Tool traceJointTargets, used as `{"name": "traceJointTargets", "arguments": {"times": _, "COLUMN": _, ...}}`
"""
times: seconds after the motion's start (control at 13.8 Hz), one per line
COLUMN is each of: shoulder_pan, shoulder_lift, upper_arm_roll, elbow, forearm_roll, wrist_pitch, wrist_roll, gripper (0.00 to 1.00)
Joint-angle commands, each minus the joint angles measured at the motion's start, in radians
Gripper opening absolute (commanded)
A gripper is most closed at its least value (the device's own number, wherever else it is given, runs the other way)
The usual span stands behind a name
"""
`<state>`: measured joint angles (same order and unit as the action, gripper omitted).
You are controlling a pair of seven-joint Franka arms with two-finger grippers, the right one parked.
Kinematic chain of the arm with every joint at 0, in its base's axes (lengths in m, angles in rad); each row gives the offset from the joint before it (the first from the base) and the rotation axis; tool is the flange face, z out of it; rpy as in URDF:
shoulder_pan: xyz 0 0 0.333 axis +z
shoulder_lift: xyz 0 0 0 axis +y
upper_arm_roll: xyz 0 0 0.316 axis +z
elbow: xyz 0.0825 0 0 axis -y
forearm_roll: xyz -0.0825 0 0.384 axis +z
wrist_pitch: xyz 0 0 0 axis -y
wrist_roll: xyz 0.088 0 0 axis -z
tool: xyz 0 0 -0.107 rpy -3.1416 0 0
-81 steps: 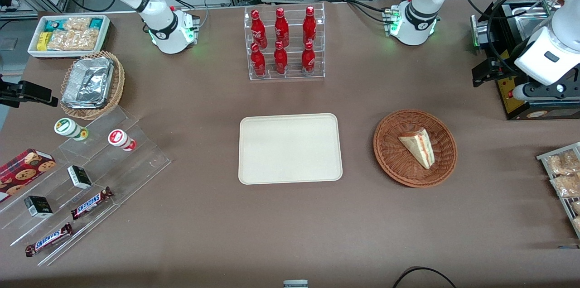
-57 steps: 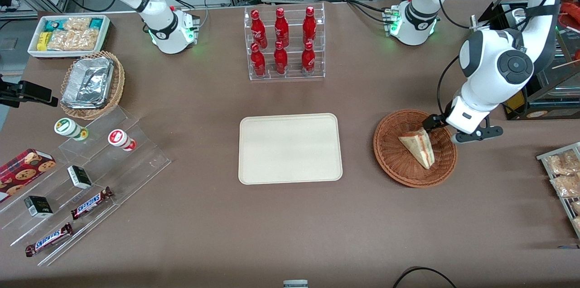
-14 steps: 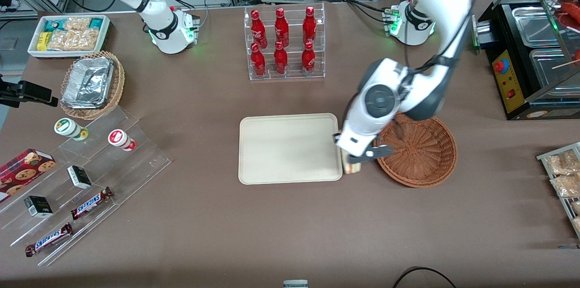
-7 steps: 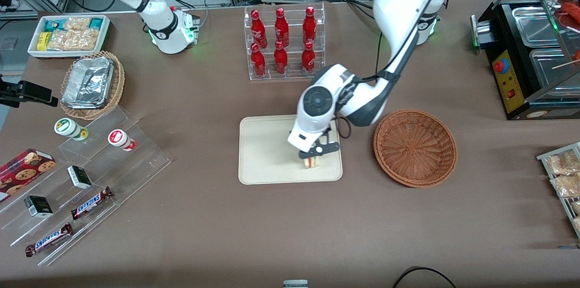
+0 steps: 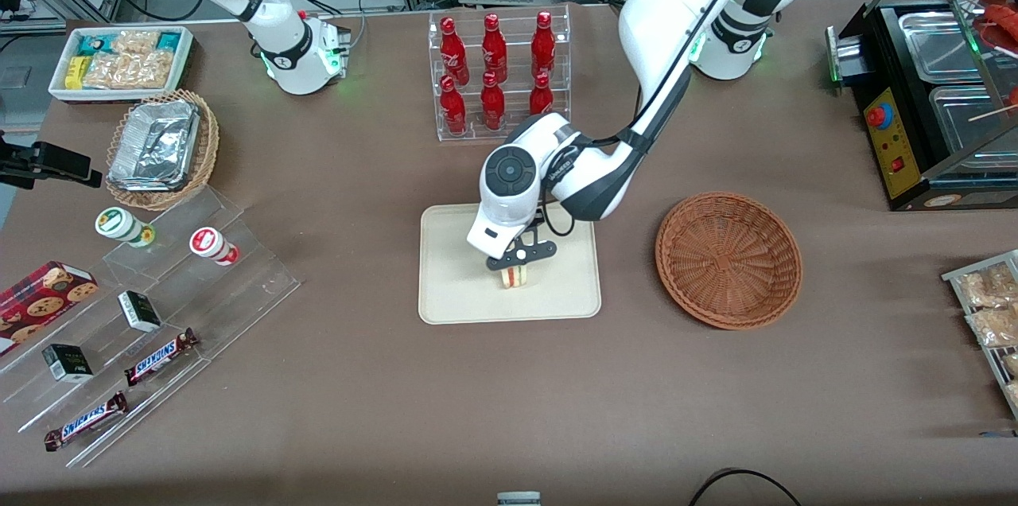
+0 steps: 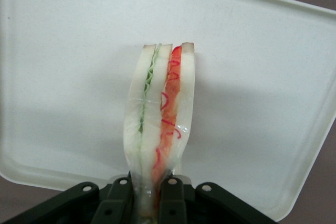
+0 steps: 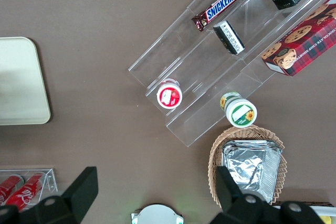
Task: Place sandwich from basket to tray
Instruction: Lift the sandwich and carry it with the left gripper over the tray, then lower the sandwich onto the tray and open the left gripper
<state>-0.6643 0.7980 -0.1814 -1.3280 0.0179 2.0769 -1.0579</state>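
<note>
My left gripper [image 5: 515, 266] hangs over the middle of the cream-beige tray [image 5: 453, 303], shut on the sandwich [image 5: 514, 276]. In the left wrist view the sandwich [image 6: 160, 124] is a wrapped wedge with a green layer and a red-orange layer, pinched on its edges between the two black fingers [image 6: 116, 203]. It hangs point-down above the tray [image 6: 68, 66]; I cannot tell whether it touches the surface. The reddish-brown wicker basket [image 5: 728, 259] sits beside the tray toward the working arm's end and holds nothing.
A clear rack of red bottles [image 5: 497, 76] stands farther from the front camera than the tray. Toward the parked arm's end are a tan basket with foil containers [image 5: 159, 148], a white snack bin [image 5: 119, 60] and a clear stepped display with candy bars [image 5: 159, 355]. A black appliance [image 5: 930, 92] stands at the working arm's end.
The gripper took the sandwich out of the basket and carried it sideways over the tray's edge. In the last half second it moved further toward the tray's middle.
</note>
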Motion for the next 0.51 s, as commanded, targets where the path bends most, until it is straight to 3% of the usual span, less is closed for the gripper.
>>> {"name": "traceJointTargets", "arguments": {"times": 0.0, "shoulder_pan": -0.021, "shoulder_lift": 0.046, "upper_arm_roll": 0.017, "elbow": 0.070, "forearm_roll": 0.039, "wrist_pitch": -0.032, "wrist_roll": -0.057, "gripper": 0.00}}
{"name": "traceJointTargets", "arguments": {"times": 0.36, "shoulder_pan": -0.023, "shoulder_lift": 0.070, "upper_arm_roll": 0.017, "elbow": 0.101, "forearm_roll": 0.071, "wrist_pitch": -0.046, "wrist_roll": -0.083, "gripper": 0.00}}
{"name": "traceJointTargets", "arguments": {"times": 0.44, "shoulder_pan": -0.023, "shoulder_lift": 0.073, "upper_arm_roll": 0.016, "elbow": 0.101, "forearm_roll": 0.071, "wrist_pitch": -0.044, "wrist_roll": -0.083, "gripper": 0.09}}
